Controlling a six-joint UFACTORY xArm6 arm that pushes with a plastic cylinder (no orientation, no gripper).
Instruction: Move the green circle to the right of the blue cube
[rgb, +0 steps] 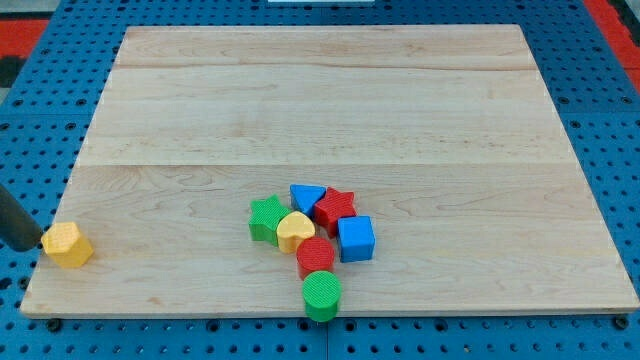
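My tip sits at the board's far 8 o'clock corner, touching the yellow hexagon at that block's 9 o'clock side. No jaws on this rig, just the bare rod, so nothing is clamped.

Green circle lies at the board's 6 o'clock edge, just beside the red cylinder at its 6 o'clock. Blue cube is near, at the circle's 1 o'clock.

Cluster above: yellow heart, green star, blue triangle, red star, packed close together.
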